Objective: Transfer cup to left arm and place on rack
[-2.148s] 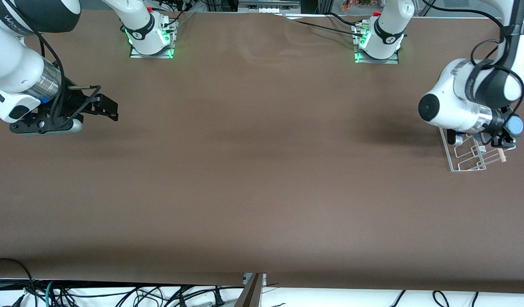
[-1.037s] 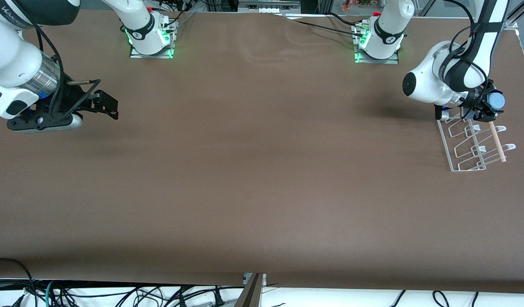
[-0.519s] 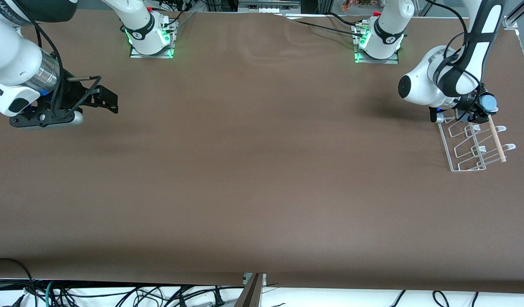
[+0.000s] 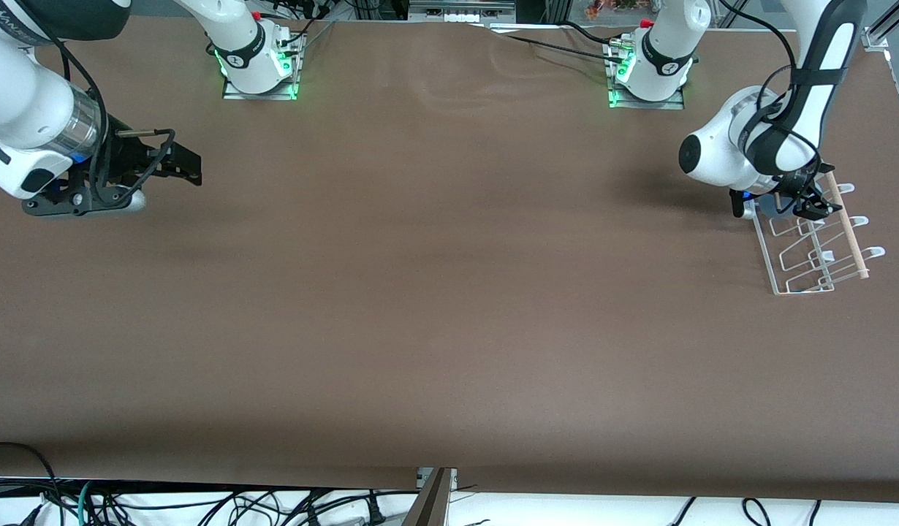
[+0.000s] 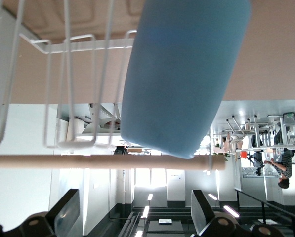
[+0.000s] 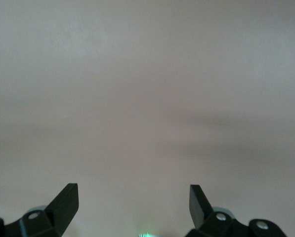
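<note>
The light-blue cup [image 5: 182, 74] lies against the wire loops of the white rack [image 5: 68, 74], past the wooden dowel [image 5: 88, 162]. My left gripper [image 5: 135, 197] is open and empty, its fingers apart from the cup with the dowel between them. In the front view my left gripper [image 4: 811, 208] is low over the end of the rack [image 4: 815, 252] that lies farther from the front camera, and the hand hides part of the cup. My right gripper [image 4: 186, 166] is open and empty, waiting above the table at the right arm's end; its wrist view [image 6: 133, 192] shows only bare table.
The rack stands close to the table's edge at the left arm's end, with its dowel [image 4: 848, 230] running toward the front camera. The two arm bases [image 4: 259, 66] [image 4: 647, 73] stand along the back edge. Brown table [image 4: 449, 292] lies between the arms.
My left gripper has moved away from the front camera along the rack and come down at its end. The cup, held at its tip before, is out of its fingers. The right arm barely shifted.
</note>
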Controlling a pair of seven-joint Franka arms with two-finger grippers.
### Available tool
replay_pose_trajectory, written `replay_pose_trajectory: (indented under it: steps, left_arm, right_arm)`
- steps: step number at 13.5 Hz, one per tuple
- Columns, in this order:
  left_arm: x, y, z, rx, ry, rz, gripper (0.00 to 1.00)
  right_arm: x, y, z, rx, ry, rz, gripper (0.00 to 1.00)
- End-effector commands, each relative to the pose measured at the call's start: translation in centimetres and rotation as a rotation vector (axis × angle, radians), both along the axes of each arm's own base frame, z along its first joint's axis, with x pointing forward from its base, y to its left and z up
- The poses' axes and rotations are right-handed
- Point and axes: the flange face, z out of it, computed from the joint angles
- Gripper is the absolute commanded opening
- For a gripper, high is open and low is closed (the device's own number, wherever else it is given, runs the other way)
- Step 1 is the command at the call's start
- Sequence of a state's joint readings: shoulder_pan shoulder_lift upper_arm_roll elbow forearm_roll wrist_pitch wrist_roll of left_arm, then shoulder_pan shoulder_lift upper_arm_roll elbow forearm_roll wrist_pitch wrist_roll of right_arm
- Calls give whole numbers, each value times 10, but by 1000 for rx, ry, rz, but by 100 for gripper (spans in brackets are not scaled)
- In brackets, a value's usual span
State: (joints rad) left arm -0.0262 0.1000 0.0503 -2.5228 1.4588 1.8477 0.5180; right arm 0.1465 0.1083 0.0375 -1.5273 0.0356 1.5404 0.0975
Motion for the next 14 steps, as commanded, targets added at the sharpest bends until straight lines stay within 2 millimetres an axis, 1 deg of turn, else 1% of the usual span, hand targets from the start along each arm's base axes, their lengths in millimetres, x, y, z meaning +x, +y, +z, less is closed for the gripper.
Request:
replay_pose_trajectory:
  steps: [1, 3, 5, 8, 9, 10, 11, 12, 13, 14]
  left_arm:
    - [26, -14, 31, -75, -104, 88, 100]
    - [55, -15, 69, -219, -235, 283, 100]
    - [80, -21, 99, -355, -336, 421, 100]
    - [122, -44, 157, -550, -485, 532, 100]
    - [134, -53, 174, -654, -527, 610, 100]
    - [141, -62, 188, -781, -559, 714, 100]
    - [150, -68, 203, -853, -582, 758, 100]
    - [156, -69, 219, -877, -601, 773, 100]
    - [159, -72, 241, -907, -624, 806, 100]
    - [166, -78, 267, -964, -665, 852, 100]
  right_arm:
    - [3, -4, 9, 0, -43, 8, 99]
    - [3, 0, 12, 4, -51, 14, 99]
    - [6, -1, 22, 9, -88, 15, 99]
    - [5, -5, 28, 5, -107, 35, 99]
    - [3, -8, 32, -11, -119, 66, 99]
    - [3, -10, 33, -30, -123, 77, 99]
    - [1, -12, 36, -32, -127, 79, 99]
    - [1, -12, 36, -34, -124, 79, 99]
    - [0, -13, 37, -35, -121, 77, 99]
    - [-2, -15, 41, -34, -127, 74, 99]
